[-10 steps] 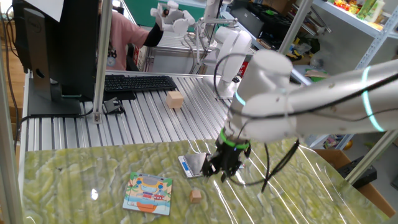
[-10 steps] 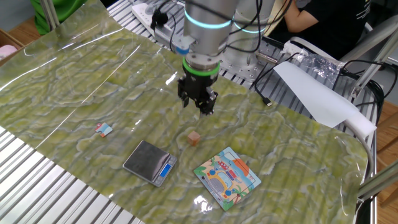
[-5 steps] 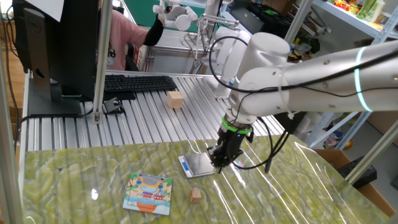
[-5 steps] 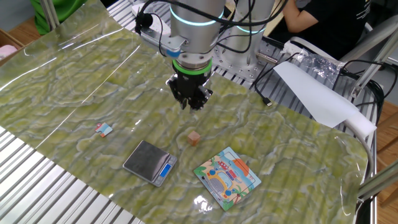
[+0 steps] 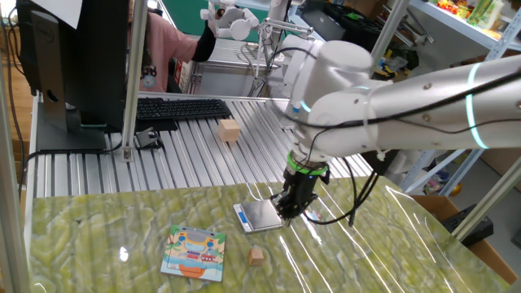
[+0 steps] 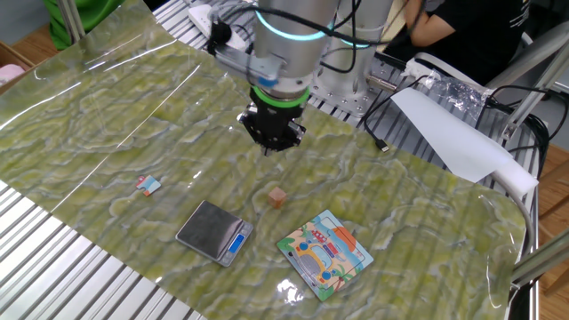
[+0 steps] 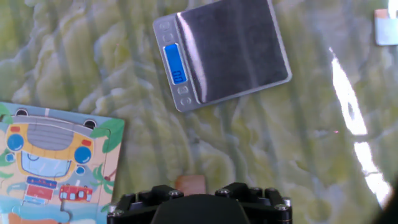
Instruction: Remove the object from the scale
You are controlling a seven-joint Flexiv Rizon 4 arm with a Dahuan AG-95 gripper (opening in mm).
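Observation:
The tiny tan-orange cube point(image 5: 256, 255) lies on the green mat, off the scale, also in the other fixed view point(image 6: 278, 196) and at the bottom of the hand view point(image 7: 191, 182). The scale point(image 5: 259, 216) has a bare silvery platform and a lit blue display; it also shows in the other fixed view point(image 6: 213, 231) and the hand view point(image 7: 224, 50). My gripper point(image 6: 271, 142) hangs above the mat, apart from both and beyond the cube, and holds nothing; it also shows in one fixed view point(image 5: 290, 210). Its fingers are closed. The hand view shows only its dark body.
A colourful picture card point(image 6: 324, 253) lies near the cube, also in the hand view point(image 7: 50, 162). A small sticker point(image 6: 148, 185) lies right of the scale. A pale wooden block point(image 5: 229, 130) and a keyboard point(image 5: 179, 108) sit on the metal slats behind the mat.
My gripper has moved a little away from the cube, leftwards in the other fixed view, and its wrist has turned. Cube and scale have not moved.

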